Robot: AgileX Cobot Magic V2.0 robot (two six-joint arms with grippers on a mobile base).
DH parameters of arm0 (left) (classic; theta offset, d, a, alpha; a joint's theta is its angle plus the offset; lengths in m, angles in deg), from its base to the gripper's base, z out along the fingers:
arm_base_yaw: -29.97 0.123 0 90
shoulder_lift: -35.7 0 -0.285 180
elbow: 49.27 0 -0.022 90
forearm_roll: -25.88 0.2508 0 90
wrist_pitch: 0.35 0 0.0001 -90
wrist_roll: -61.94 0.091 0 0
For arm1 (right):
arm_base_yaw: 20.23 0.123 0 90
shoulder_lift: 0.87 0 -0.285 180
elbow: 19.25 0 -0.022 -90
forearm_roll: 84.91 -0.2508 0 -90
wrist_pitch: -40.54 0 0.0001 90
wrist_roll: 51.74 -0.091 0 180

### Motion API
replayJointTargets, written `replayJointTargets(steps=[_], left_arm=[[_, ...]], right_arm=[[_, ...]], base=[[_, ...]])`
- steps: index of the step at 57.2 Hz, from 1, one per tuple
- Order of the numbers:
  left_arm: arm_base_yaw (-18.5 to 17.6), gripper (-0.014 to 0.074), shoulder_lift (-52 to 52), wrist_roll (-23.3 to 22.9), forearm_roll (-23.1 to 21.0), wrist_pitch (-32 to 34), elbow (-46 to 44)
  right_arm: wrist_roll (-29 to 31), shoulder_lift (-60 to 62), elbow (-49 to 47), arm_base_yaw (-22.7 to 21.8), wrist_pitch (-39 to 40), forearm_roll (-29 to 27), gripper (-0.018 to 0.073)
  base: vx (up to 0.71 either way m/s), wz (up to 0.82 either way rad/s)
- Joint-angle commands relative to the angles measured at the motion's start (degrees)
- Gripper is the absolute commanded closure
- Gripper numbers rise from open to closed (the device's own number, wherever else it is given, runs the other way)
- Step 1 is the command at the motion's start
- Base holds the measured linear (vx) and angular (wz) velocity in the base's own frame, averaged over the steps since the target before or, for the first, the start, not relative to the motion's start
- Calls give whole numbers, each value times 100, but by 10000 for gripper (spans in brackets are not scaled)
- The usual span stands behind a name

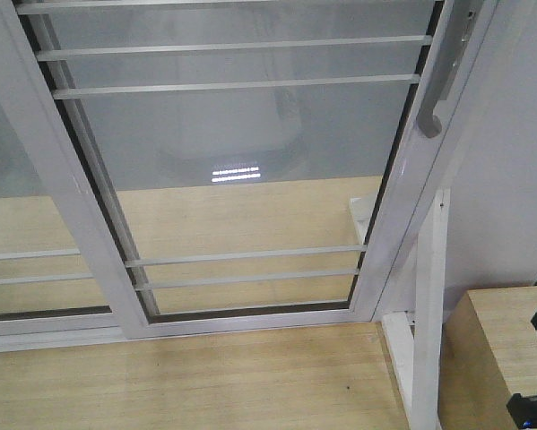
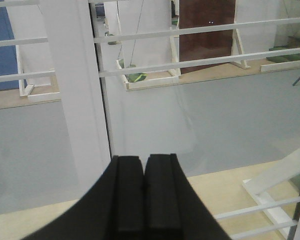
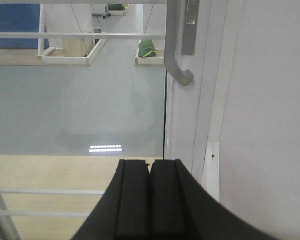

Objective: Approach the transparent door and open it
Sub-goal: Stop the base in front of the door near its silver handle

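Observation:
The transparent door [image 1: 404, 206] fills the front view: clear glass with thin white bars in a glossy white frame. Its grey curved handle [image 1: 432, 115] hangs on the right edge, at the upper right. In the right wrist view the handle [image 3: 176, 60] is above and slightly right of my right gripper [image 3: 150, 162], well apart from it. That gripper's jaws are closed together and empty. My left gripper [image 2: 143, 159] is also shut and empty. It faces the glass just right of a white vertical frame stile [image 2: 78, 100].
A similar glass panel without a handle [image 1: 17, 179] overlaps on the left. A bare white post [image 1: 429, 313] stands right of the door, with a wooden box [image 1: 497, 349] beside it and a white wall [image 1: 510, 179] behind. Light wooden floor [image 1: 205, 376] lies in front.

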Motion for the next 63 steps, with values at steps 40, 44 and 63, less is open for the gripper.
replayJointTargets(steps=[40, 44, 63], left_arm=[[11, 599, 15, -10, -30, 494, 78], [11, 599, 15, -10, -30, 494, 78], [11, 599, 15, 201, 125, 681, 78]], right_arm=[[100, -108, 8, 4, 458, 254, 564], [100, -108, 8, 4, 464, 254, 564], [394, -108, 8, 4, 895, 716, 564]], base=[[0, 0], [0, 0], [0, 0]])
